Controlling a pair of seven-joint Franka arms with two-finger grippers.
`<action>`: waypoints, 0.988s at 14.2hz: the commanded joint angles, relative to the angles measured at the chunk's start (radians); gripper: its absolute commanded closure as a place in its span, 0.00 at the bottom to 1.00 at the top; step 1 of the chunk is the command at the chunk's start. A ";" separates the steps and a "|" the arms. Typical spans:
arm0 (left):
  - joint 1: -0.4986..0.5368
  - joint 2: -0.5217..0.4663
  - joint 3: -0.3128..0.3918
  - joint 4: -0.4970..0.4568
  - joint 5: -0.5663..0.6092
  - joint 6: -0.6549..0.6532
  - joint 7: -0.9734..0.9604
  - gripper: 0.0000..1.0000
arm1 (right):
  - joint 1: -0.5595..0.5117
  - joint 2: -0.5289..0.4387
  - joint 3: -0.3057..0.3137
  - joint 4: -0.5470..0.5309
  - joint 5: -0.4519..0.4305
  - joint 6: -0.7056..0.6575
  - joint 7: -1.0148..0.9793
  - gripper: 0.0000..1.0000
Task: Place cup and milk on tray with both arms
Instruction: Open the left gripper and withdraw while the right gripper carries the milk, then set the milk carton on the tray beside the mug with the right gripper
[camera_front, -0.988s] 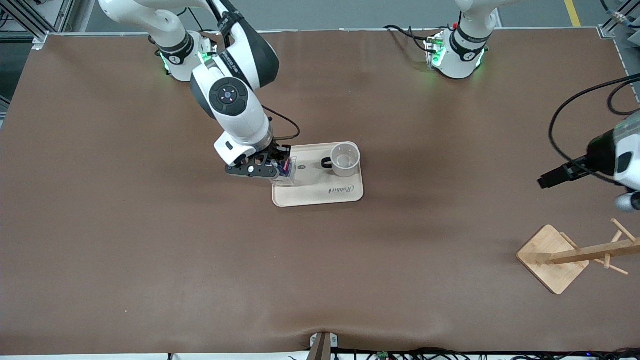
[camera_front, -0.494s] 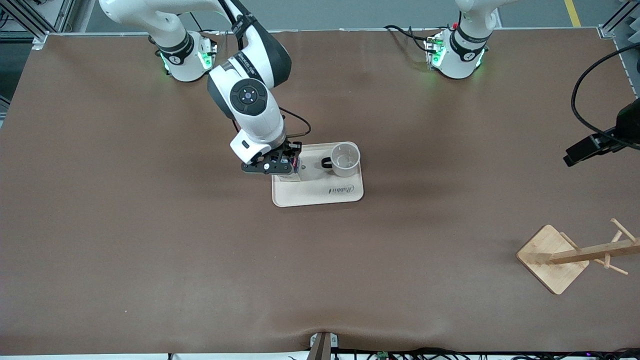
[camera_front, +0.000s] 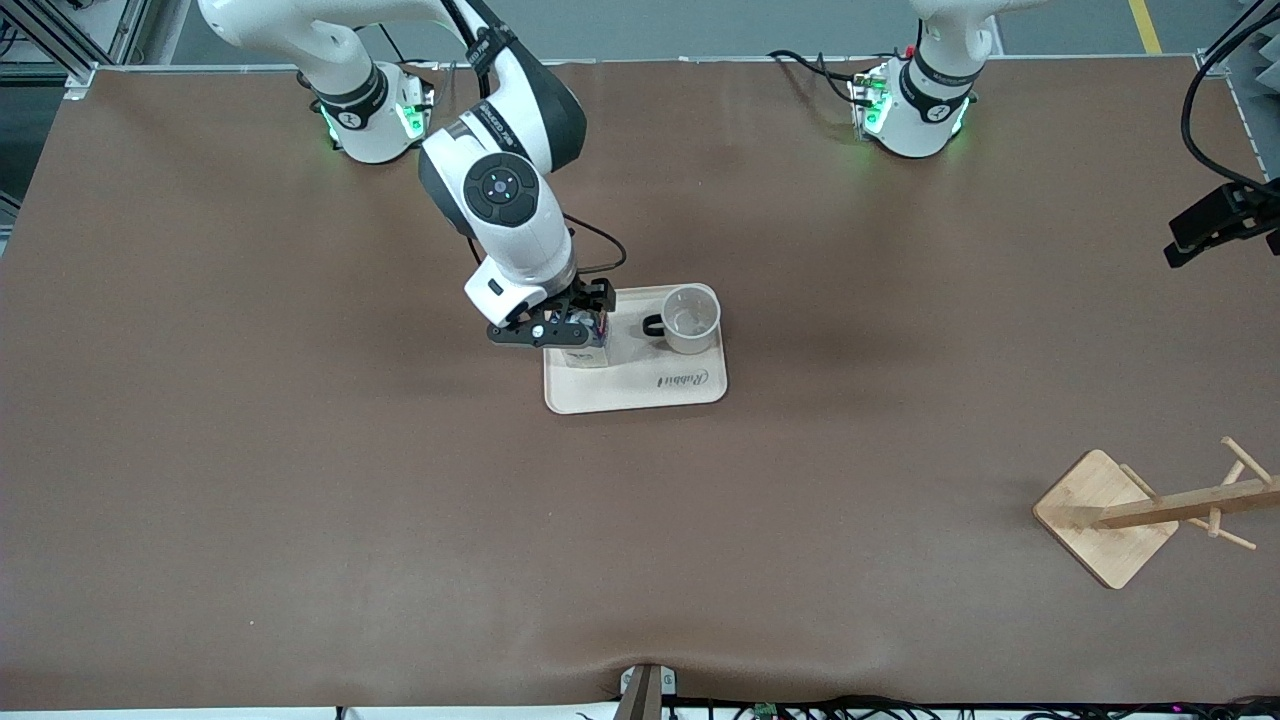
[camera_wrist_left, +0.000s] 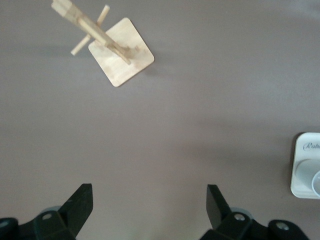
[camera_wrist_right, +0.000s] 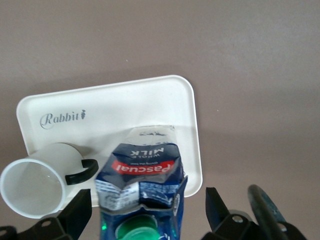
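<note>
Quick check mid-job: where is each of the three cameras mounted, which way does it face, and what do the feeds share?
Front: high across the table, facing both bases; shows right hand at the milk, left hand at the left arm's table end.
Left wrist: looks down on bare table, the wooden rack, own open fingers.
Right wrist: looks down on milk between open fingers.
Shared: tray in all three; cup too.

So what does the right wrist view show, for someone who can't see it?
A small dark-blue milk carton with a green cap stands on a cream rectangular tray beside a white mug with a black handle, between the right gripper's open jaws.
</note>
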 joint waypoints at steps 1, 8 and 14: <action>-0.052 -0.081 0.048 -0.101 -0.024 0.011 -0.015 0.00 | -0.003 0.008 -0.009 0.091 0.005 -0.018 0.005 0.00; -0.049 -0.116 0.028 -0.147 -0.024 0.036 -0.066 0.00 | -0.073 -0.003 -0.016 0.312 -0.007 -0.252 0.008 0.00; -0.041 -0.118 0.018 -0.147 -0.016 0.036 -0.068 0.00 | -0.187 -0.009 -0.016 0.511 -0.015 -0.421 -0.001 0.00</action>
